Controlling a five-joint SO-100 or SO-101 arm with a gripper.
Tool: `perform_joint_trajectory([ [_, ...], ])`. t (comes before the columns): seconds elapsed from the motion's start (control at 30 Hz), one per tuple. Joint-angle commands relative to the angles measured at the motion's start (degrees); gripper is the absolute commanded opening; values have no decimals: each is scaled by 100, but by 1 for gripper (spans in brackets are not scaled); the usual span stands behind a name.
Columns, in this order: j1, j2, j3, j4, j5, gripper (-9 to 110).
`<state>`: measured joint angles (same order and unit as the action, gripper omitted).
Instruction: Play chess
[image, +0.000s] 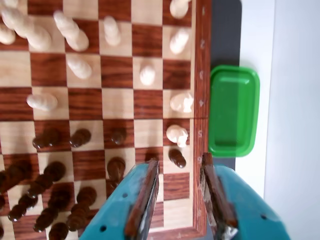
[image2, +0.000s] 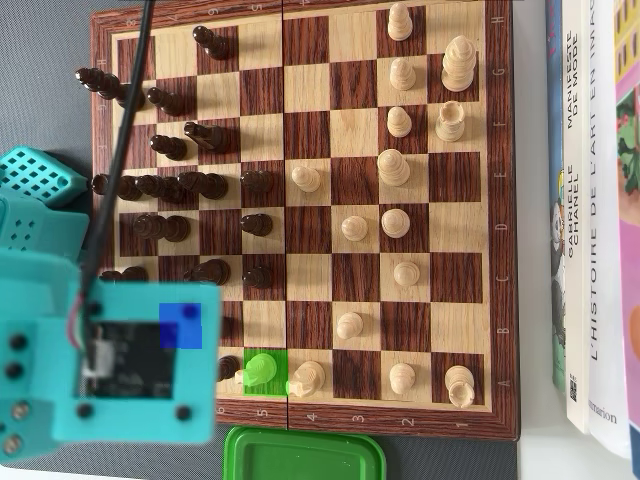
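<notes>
Gripper (image: 179, 197) is hanging released, jaws spread, over the board's (image: 202, 60) edge; green tray (image: 233, 111) is lying at two o'clock, beside it.

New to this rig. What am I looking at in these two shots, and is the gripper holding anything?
It is one small robot arm with a two-finger gripper, set up to play chess. The wrist view comes from a camera riding on the arm: the teal gripper enters from the bottom edge, fingers apart, with nothing between them. The overhead view is a fixed camera looking straight down; the teal block at lower left is the arm seen from above. On the table lies a wooden chessboard mid-game with dark pieces and light pieces. A green tray sits beside the board, and books lie along the right edge of the overhead view.
</notes>
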<state>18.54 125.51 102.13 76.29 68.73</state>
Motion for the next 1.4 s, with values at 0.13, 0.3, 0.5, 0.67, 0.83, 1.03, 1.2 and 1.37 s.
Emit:
perform_joint_trajectory([
  [0.13,-633,923,650,-1406,738,14],
  [0.3,-1046,1380,1160,-2355,1090,14],
  [0.5,-1485,1942,2048,-3894,1529,14],
  [0.67,-1661,2417,2962,-5414,1784,14],
  [0.83,-1793,2813,3639,-6768,1916,14],
  [1.03,-1916,3340,4307,-8271,1907,14],
  [1.2,-1916,3665,4860,-9431,1907,14],
  [1.37,-1925,4034,5361,-10090,1898,14],
])
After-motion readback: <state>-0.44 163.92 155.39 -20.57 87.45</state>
